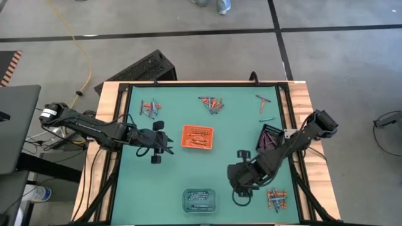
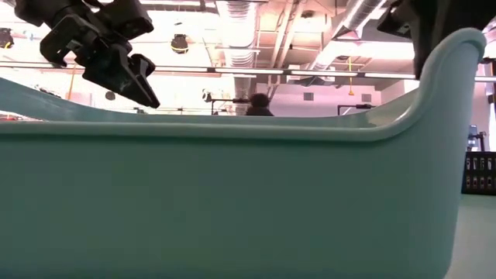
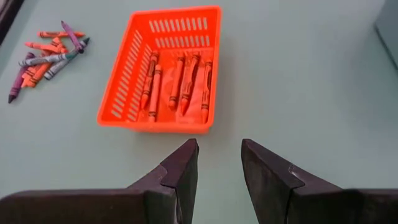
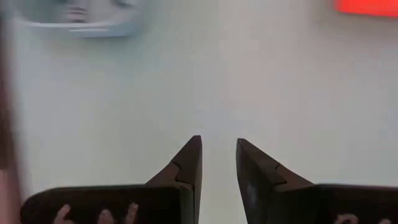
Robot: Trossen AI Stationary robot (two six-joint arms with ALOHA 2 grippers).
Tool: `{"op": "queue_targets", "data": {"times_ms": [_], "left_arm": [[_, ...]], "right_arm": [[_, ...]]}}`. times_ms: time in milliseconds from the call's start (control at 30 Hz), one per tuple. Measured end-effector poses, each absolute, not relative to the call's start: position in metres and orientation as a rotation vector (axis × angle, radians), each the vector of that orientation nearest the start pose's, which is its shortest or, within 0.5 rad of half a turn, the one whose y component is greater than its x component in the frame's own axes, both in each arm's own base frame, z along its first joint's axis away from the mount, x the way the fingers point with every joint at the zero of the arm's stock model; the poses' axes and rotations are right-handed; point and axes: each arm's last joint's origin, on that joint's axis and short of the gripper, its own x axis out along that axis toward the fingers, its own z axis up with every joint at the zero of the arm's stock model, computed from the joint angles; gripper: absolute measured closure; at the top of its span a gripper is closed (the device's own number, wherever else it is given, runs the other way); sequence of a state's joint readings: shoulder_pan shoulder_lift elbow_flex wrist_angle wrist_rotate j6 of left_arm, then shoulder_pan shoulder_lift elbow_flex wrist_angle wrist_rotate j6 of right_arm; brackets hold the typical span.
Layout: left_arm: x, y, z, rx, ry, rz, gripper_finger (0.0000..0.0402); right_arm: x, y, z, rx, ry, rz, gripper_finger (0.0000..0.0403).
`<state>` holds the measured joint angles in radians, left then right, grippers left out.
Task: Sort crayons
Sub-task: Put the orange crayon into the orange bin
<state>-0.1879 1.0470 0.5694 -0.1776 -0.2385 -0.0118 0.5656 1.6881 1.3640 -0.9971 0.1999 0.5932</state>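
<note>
So far, my orange tray [image 1: 198,137] holds several orange-red crayons [image 3: 179,84]; mixed piles [image 1: 212,103] lie beyond it. Left gripper [image 1: 162,149] beside it, right gripper [image 1: 242,177] nearer: both parted, empty. Most remains unsorted.

the slotted tray [image 3: 163,68] was bright orange and held orange-red crayons [image 3: 179,82]. the loose crayons [image 3: 48,56] were orange, purple and grey on a green mat [image 1: 169,176].
</note>
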Motion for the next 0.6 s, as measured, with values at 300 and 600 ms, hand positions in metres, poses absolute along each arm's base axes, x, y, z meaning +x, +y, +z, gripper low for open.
{"op": "queue_targets", "data": {"times_ms": [300,600], "left_arm": [[0.208,-0.033,0.216,0.123,0.624,0.050,0.0287],[0.208,-0.033,0.216,0.124,0.621,0.050,0.0287]], "right_arm": [[0.265,0.144,0.252,-0.219,1.249,-0.432,0.0310],[0.270,0.068,0.248,-0.342,1.319,-0.817,0.0310]]}}
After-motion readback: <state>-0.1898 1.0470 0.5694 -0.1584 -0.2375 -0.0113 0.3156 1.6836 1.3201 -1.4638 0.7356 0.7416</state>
